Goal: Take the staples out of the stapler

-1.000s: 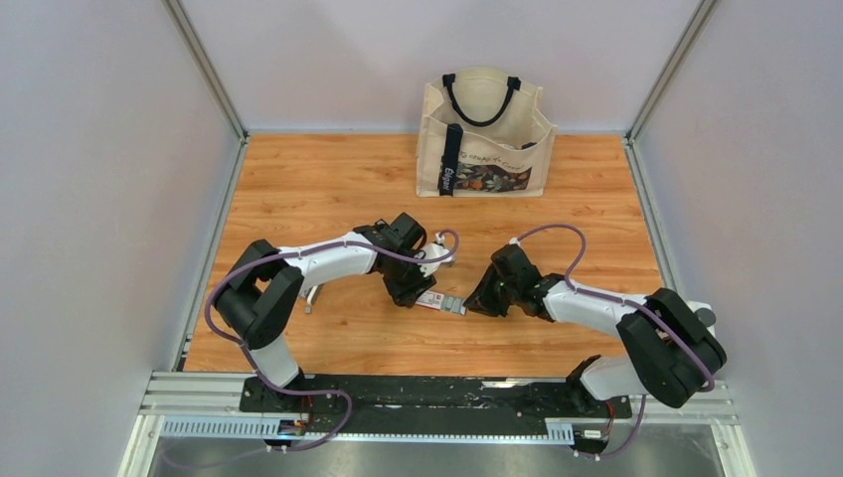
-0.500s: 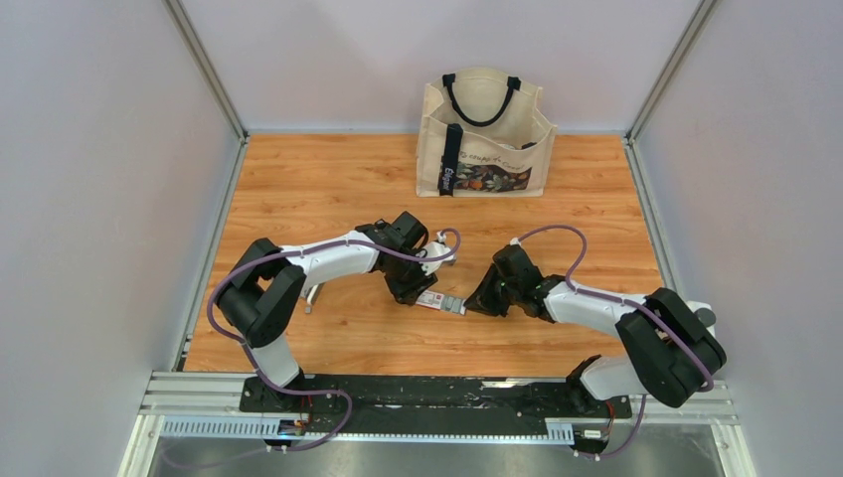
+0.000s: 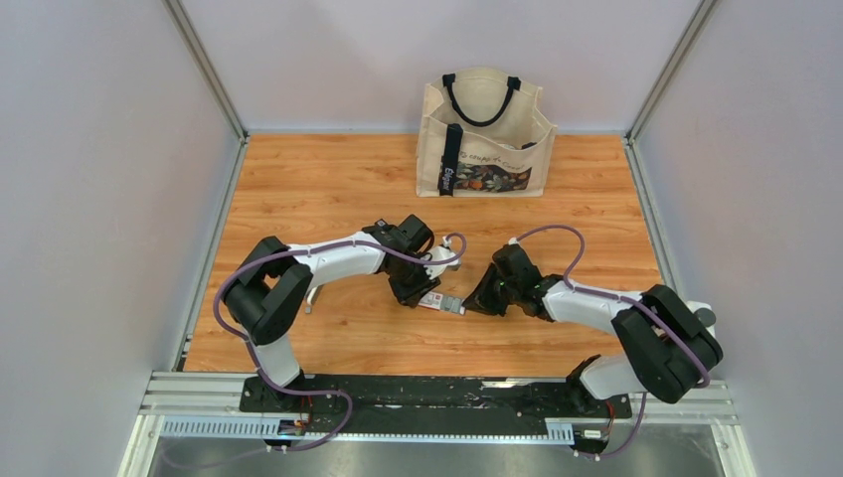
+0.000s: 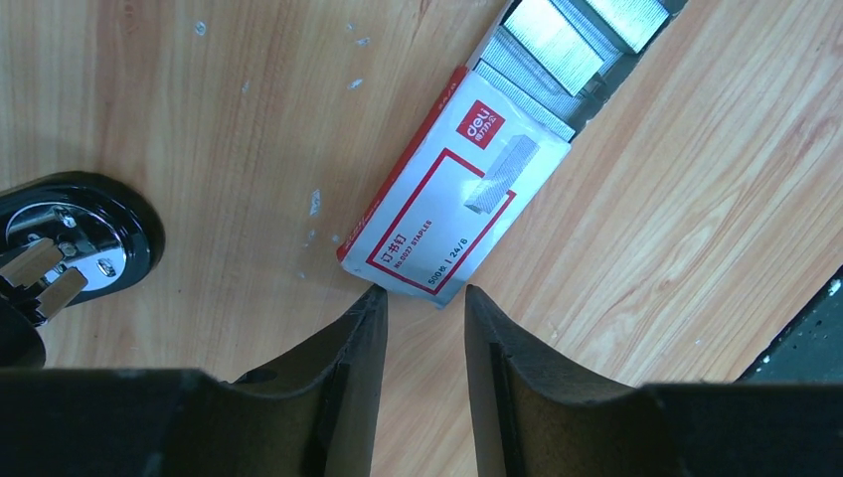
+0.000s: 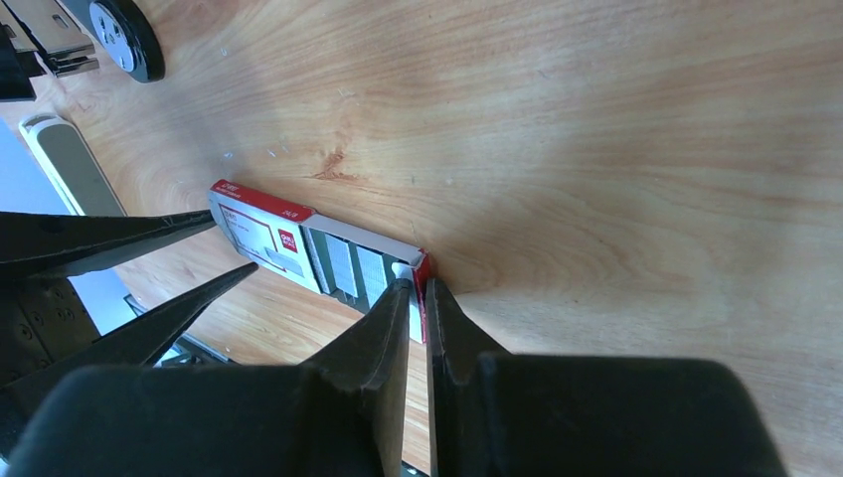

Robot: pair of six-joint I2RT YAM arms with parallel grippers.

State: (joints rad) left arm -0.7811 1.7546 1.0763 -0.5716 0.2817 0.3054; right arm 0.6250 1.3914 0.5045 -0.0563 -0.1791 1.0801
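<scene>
Two sets of fingers face each other across a flat red-white-grey box (image 4: 437,214) lying on the wooden bench (image 3: 328,179). The left fingers (image 4: 360,343) stand spread with nothing between them, their tips just at the box's closed near corner. Whether a tip touches the cardboard cannot be told. Beyond those tips the box's tray (image 5: 370,237) sits partly slid out. The staples (image 4: 552,45), silvery strips packed side by side, lie in it, between the two sets of fingers. The right fingers (image 5: 390,333) are pressed almost together, pinching the red-edged end wall of the tray just ahead of the strips. To the left of the left fingers, apart from the box, a glossy black disc (image 4: 94,234) with chrome parts rests on the bench. Far beyond both sets of fingers, a beige tote bag (image 3: 484,134) stands at the bench's back edge.
</scene>
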